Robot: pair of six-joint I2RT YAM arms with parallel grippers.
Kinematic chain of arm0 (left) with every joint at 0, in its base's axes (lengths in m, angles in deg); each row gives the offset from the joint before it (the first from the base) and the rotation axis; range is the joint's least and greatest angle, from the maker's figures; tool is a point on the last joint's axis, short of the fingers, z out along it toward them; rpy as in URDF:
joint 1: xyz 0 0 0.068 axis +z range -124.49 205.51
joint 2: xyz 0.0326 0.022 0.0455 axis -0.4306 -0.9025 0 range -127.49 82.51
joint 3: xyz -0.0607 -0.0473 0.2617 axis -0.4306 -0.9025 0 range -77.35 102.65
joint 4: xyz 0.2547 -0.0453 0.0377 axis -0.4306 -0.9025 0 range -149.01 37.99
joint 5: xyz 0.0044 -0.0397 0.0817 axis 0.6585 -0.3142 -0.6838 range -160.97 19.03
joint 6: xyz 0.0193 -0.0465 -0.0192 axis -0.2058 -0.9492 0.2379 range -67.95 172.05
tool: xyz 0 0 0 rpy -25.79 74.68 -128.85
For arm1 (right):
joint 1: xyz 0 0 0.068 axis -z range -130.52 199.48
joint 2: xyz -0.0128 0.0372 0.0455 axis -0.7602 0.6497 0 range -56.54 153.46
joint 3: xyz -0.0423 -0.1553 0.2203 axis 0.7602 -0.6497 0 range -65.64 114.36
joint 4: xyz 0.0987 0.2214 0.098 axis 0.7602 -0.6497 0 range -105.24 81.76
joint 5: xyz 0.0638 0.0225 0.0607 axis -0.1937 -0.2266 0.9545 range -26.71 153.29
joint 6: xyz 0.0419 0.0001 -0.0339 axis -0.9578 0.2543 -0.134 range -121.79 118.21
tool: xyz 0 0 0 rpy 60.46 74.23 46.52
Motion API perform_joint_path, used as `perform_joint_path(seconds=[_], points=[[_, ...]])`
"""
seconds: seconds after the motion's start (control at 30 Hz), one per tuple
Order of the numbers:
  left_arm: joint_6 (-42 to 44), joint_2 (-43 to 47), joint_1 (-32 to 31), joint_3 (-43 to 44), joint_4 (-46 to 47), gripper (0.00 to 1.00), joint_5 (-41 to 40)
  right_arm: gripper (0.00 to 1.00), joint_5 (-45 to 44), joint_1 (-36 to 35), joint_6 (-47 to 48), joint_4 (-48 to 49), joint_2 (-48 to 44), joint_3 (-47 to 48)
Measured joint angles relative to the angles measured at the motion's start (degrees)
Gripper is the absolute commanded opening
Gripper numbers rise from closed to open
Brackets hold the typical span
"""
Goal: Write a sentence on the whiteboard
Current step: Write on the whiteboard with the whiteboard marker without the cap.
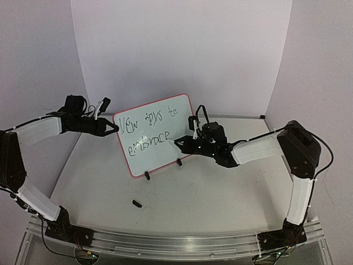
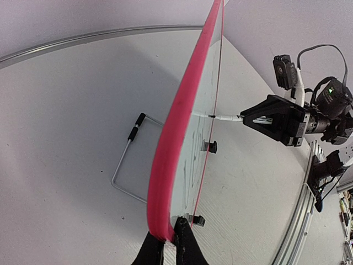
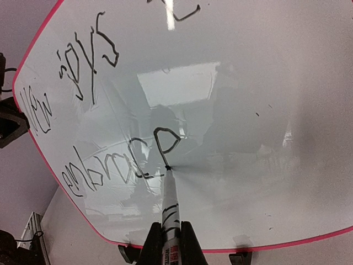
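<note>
Whiteboard (image 1: 162, 157) stood mid-table (image 1: 209, 199), its left edge pinched in the left gripper (image 1: 115, 128), that arm reaching in level. The right arm stretched low, the right gripper (image 3: 170, 234) clamped on a marker (image 3: 169, 193) whose tip touched the sentence (image 1: 150, 128) at its last letter.

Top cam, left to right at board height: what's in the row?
left arm's white forearm → left gripper → whiteboard → right gripper, holding a marker → right arm's white forearm

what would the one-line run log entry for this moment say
left gripper: shut on whiteboard edge | right gripper: shut on marker | marker tip: touching board at last letter of sentence
</note>
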Motion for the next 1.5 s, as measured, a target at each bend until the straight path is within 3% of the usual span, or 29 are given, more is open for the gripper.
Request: perform_joint_path(seconds=[0.83,1.5], points=[[0.14,0.0,-0.09,0.0,0.02,0.0,0.06,0.0,-6.45,-0.03,0.62,0.81,-7.09,-4.98],[0.17,0.0,-0.11,0.02,0.02,0.0,0.04,0.0,-6.16,0.02,-0.25,0.58,-2.98,-4.92]])
